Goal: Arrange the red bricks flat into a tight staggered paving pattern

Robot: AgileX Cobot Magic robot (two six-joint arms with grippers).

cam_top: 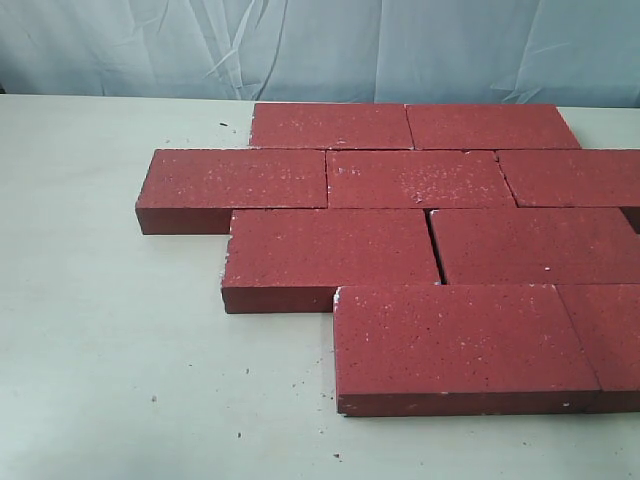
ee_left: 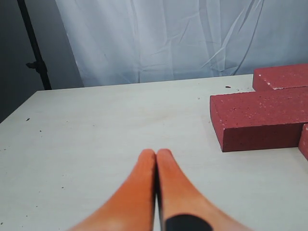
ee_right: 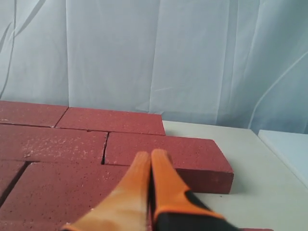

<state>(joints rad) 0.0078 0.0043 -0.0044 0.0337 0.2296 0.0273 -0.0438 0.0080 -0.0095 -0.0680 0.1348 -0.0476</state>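
Observation:
Several red bricks (cam_top: pixel 420 240) lie flat on the pale table (cam_top: pixel 110 340) in staggered rows, edges close together, with a narrow gap (cam_top: pixel 436 245) between two in the third row. Neither gripper shows in the exterior view. In the left wrist view my left gripper (ee_left: pixel 156 154) is shut with nothing in it, its orange fingers (ee_left: pixel 139 192) over bare table, apart from the nearest brick end (ee_left: pixel 262 120). In the right wrist view my right gripper (ee_right: pixel 150 156) is shut and empty, hovering above the bricks (ee_right: pixel 163 149) near their outer edge.
A white cloth backdrop (cam_top: pixel 320 45) hangs behind the table. Small dark crumbs (cam_top: pixel 290 385) dot the tabletop in front of the bricks. A dark stand pole (ee_left: pixel 33 48) rises beyond the table's corner. A pale flat surface (ee_right: pixel 288 149) lies at the side.

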